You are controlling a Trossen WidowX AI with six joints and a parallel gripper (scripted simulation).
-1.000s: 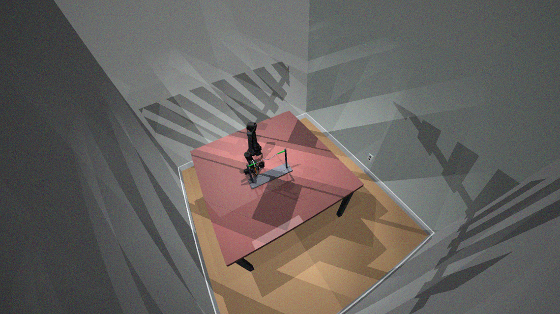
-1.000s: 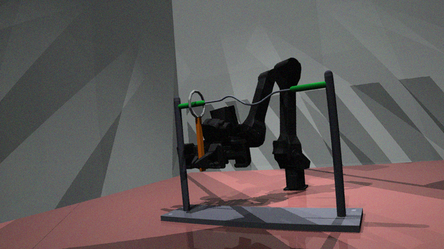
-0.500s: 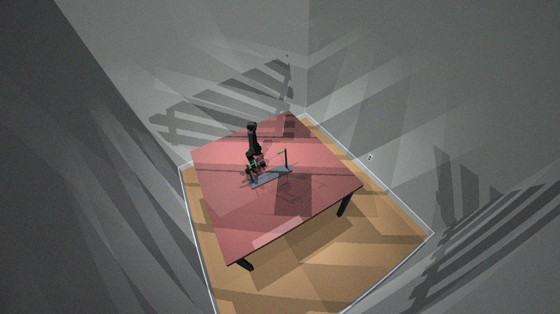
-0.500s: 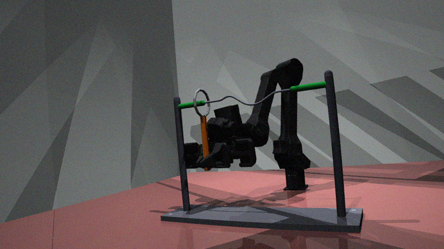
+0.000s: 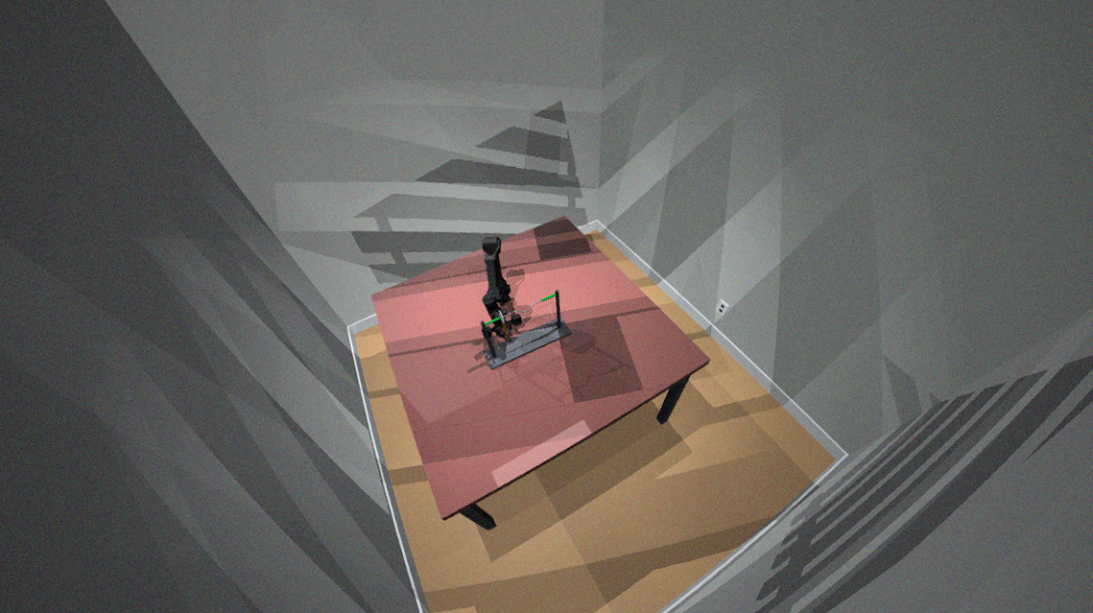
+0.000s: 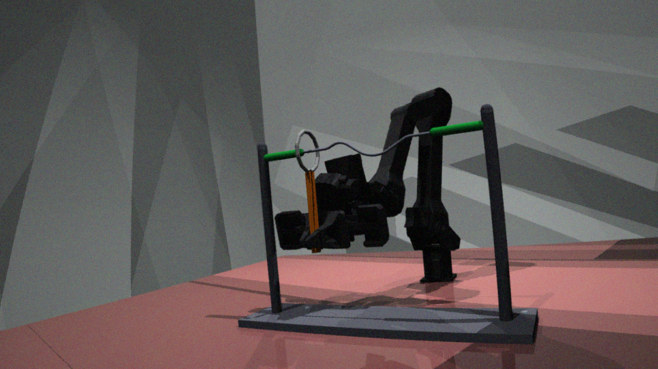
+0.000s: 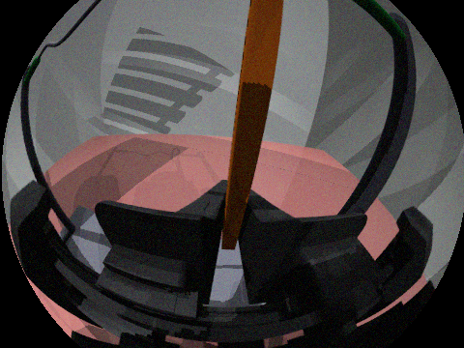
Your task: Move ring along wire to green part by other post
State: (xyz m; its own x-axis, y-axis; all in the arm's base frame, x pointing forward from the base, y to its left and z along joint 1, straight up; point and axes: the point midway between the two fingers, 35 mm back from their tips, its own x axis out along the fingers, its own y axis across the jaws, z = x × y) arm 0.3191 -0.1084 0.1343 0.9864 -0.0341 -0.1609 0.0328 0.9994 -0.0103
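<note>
The ring (image 6: 303, 132) is around the wire at the inner end of the left green part (image 6: 279, 155) in the exterior view, where the thin grey wire (image 6: 377, 153) (image 7: 53, 45) begins. The wire passes through the ring near mid-height, with gaps above and below. The orange handle (image 6: 311, 198) (image 7: 261, 53) hangs down, tilted slightly. My gripper (image 6: 314, 237) (image 7: 230, 186) is shut on the handle near its lower end, well below the wire. The other green part (image 6: 455, 129) (image 5: 549, 297) is beside the right post. The ring is out of the wrist view.
The left post (image 6: 268, 228) (image 7: 406, 87) stands close to the gripper. The right post (image 6: 499, 215) (image 5: 558, 309) is at the other end of the grey base (image 6: 389, 321). The arm reaches in from behind the wire, above the red table (image 6: 111, 359).
</note>
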